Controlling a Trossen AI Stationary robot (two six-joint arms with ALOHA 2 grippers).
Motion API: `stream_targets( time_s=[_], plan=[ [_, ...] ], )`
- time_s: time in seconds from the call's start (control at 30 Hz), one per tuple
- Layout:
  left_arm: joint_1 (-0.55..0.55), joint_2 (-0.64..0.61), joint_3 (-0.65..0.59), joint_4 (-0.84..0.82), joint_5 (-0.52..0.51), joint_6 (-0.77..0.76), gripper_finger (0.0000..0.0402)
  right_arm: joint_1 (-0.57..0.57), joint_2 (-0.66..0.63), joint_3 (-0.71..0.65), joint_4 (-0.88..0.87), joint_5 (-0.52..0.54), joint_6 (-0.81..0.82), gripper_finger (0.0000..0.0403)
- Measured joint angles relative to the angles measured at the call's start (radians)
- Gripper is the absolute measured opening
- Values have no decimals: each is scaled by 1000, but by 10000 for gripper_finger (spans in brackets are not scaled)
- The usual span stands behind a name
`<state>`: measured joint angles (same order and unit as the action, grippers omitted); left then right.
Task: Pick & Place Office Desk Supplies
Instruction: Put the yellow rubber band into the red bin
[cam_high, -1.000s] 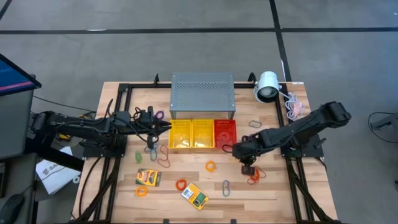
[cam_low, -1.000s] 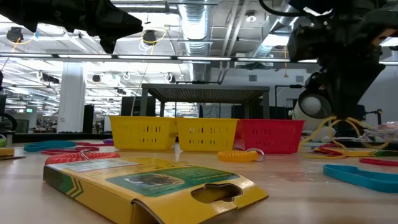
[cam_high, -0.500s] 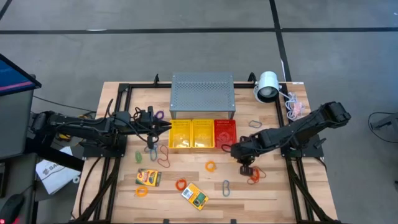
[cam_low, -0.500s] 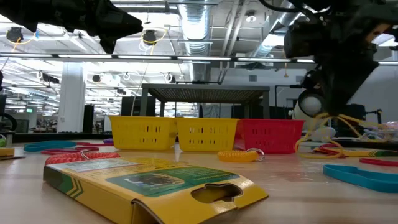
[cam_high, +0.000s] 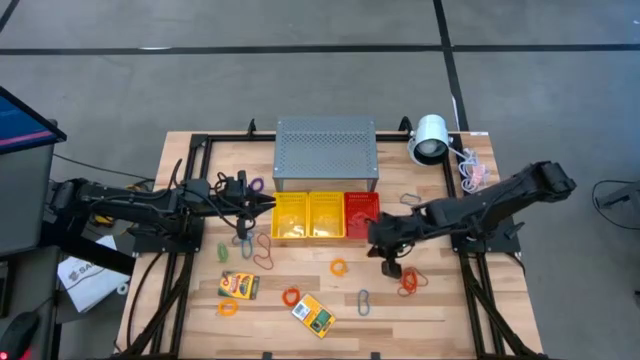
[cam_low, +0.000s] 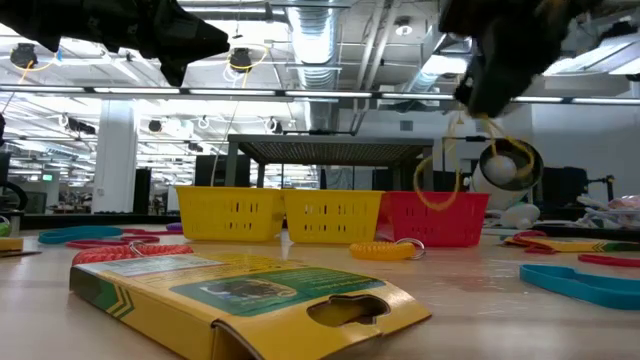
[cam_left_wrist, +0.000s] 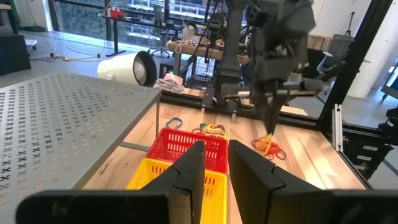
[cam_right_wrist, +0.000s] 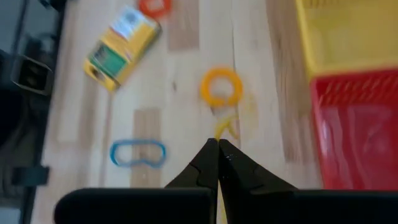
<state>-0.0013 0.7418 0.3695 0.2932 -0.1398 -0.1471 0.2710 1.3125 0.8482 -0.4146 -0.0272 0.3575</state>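
My right gripper is shut on a thin yellow band loop and hangs in front of the red basket. More supplies lie on the wooden table: two yellow-and-green card boxes, orange loops, a blue-grey clip and red-orange bands. My left gripper waits level above the left end of the yellow baskets. A narrow gap shows between its fingers, with nothing in it. My right gripper pinches the yellow band at its top between its two shut fingertips. The fingers slant downward, coming from the table's right side. The loop hangs slack below them, lifted clear of the table.
A big grey perforated box stands behind the row of three baskets. A white round lamp head and a bundle of cord sit at the far right corner. Coloured loops lie near my left gripper. Bare wood shows along the near edge.
My right gripper has risen, tipped up from pointing steeply down, and drawn a little toward the red basket. The yellow band, whose lower part lay on the table a second ago, now hangs clear beneath the fingers.
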Motion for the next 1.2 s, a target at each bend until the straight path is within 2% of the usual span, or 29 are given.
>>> stream_targets(
  time_s=[0.5, 0.73, 1.03, 1.2],
  plan=[
    [0, 0, 0, -1, 0, 0, 67, -23, -200, 0, 194, 29, -118, 0],
    [0, 0, 0, 8, 0, -18, 67, -88, -196, 0, 246, 39, -147, 0],
    [0, 0, 0, 95, 0, -4, 67, -204, -191, 0, 203, 159, -162, 0],
    [0, 0, 0, 114, 0, 8, 67, -259, -131, 0, 184, 167, -183, 0]
  ],
)
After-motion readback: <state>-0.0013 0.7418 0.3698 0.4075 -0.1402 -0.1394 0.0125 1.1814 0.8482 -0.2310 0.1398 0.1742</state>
